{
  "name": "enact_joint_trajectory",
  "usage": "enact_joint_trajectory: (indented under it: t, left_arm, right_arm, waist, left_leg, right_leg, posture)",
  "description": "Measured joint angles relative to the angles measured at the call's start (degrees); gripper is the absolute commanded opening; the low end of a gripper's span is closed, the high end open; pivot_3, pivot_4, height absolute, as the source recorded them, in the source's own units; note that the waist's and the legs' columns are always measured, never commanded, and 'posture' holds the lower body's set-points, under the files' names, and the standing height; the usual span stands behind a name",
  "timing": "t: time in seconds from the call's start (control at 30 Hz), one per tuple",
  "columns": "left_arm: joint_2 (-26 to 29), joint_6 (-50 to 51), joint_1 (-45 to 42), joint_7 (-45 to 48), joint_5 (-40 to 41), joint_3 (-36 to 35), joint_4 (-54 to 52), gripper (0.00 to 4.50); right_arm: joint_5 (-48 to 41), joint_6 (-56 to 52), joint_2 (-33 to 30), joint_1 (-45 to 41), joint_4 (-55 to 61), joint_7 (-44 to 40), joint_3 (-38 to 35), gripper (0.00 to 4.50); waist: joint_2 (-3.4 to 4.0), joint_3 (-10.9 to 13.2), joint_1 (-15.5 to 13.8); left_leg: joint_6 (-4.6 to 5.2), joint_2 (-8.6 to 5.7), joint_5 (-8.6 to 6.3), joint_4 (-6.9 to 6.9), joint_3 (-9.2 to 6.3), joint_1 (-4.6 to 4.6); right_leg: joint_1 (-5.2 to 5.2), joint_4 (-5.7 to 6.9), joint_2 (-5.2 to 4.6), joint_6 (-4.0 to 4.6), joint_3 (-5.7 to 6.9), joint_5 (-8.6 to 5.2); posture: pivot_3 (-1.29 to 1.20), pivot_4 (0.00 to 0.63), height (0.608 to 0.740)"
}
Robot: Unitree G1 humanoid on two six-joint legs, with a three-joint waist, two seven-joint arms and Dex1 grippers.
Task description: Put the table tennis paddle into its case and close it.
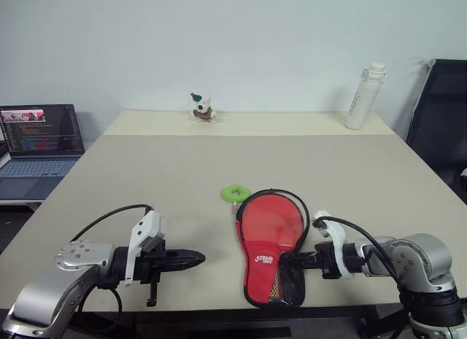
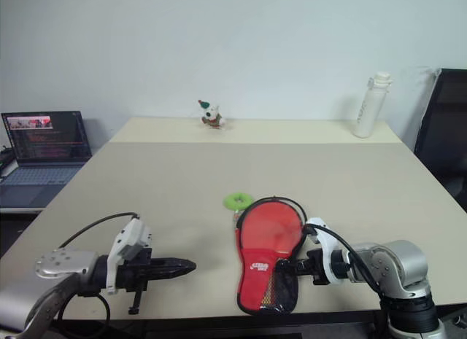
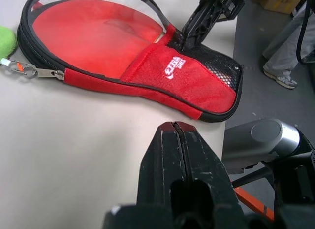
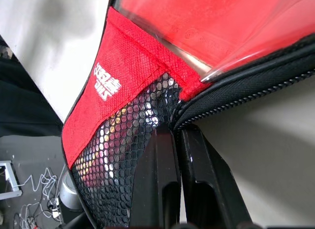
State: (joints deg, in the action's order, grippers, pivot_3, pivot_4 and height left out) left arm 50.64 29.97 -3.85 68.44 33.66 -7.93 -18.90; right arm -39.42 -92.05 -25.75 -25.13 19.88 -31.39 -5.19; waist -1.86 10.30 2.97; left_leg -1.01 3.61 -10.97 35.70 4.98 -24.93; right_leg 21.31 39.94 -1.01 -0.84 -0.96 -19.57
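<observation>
The right pincer (image 1: 295,262) is clenched, its two black fingers pressed together with their tips against the black zip edge of the case (image 1: 271,244), just where the mesh panel meets the red fabric; whether the tips pinch anything there cannot be told. The left pincer (image 1: 197,260) is also clenched and empty, hovering low over the counter (image 1: 146,178), well apart from the case and pointing toward it.

The case is a soft paddle-shaped pouch of coarse woven red fabric, edged with a black zip and carrying a panel of black mesh at its narrow end, which reaches the near edge of the counter. Its round end has a clear glossy window, and behind that film shows the smooth red rubber face of the table tennis paddle (image 1: 271,219), which lies inside the case. The handle is hidden under the red fabric and mesh. White lettering is printed on the red band, too small to read with certainty. A metal zip pull (image 3: 39,72) links to a small clip, and a round fuzzy green charm (image 1: 235,193) lies beside the round end.

Farther off stand a small figurine (image 1: 202,108), a white bottle (image 1: 363,96) with grey upright lettering that cannot be read, and an open laptop (image 1: 38,146) on a lower surface beside the counter.
</observation>
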Motion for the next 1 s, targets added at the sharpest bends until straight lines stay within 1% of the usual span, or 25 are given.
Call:
enact_joint_trajectory:
  t: [0.2, 0.3, 0.77, 0.93, 1.0]
  left_arm:
    - [-0.02, -0.47, -0.38, -0.20, -0.30, 1.04, 0.46, 0.00]
    - [-0.02, -0.60, -0.23, -0.31, -0.31, 1.03, 0.46, 0.00]
    - [-0.37, -2.05, 0.37, -0.64, -1.51, 1.10, 1.55, 0.00]
    - [-0.69, -2.83, -0.18, -0.79, -2.36, 1.81, 1.92, 0.00]
    - [-0.85, -2.98, -0.29, -0.78, -2.40, 2.08, 2.15, 0.00]
  right_arm:
    - [-0.77, -0.01, 2.34, -0.07, -0.67, 4.21, -0.35, 0.01]
    - [-1.31, -0.01, 2.50, -0.18, -1.23, 5.15, -0.44, 0.01]
    - [-2.71, -0.03, -0.90, -2.84, -4.55, 5.59, -1.19, 0.01]
    - [-2.80, -0.04, -0.72, -2.82, -4.54, 6.50, -1.81, 0.01]
    - [-2.79, -0.04, -0.13, -2.58, -4.54, 7.25, -2.19, 0.49]
  waist:
    - [0.00, 0.00, 0.07]
    - [0.00, 0.00, 0.08]
    - [0.00, 0.00, -0.03]
    - [0.00, 0.00, -0.03]
    - [0.00, 0.00, -0.03]
  left_leg:
    - [0.00, 0.01, 0.00, 0.00, 0.00, 0.00]
    - [0.00, 0.01, 0.00, 0.00, 0.00, 0.01]
    - [0.00, 0.00, 0.00, 0.01, -0.01, 0.00]
    - [0.00, 0.01, 0.00, 0.00, 0.00, 0.00]
    - [0.00, 0.01, 0.00, 0.00, 0.00, 0.00]
  right_leg:
    - [0.01, 0.01, 0.01, 0.00, -0.01, 0.00]
    - [0.00, 0.02, 0.01, 0.00, 0.00, 0.00]
    - [0.00, 0.02, 0.01, 0.00, 0.01, 0.00]
    - [0.01, 0.02, 0.01, 0.00, 0.00, 0.00]
    - [0.01, 0.02, 0.01, 0.00, 0.00, 0.00]
  posture:
    - [0.00, 0.150, 0.740]
    - [0.00, 0.150, 0.740]
    - [0.00, 0.150, 0.740]
    - [0.00, 0.150, 0.740]
    - [0.00, 0.150, 0.740]
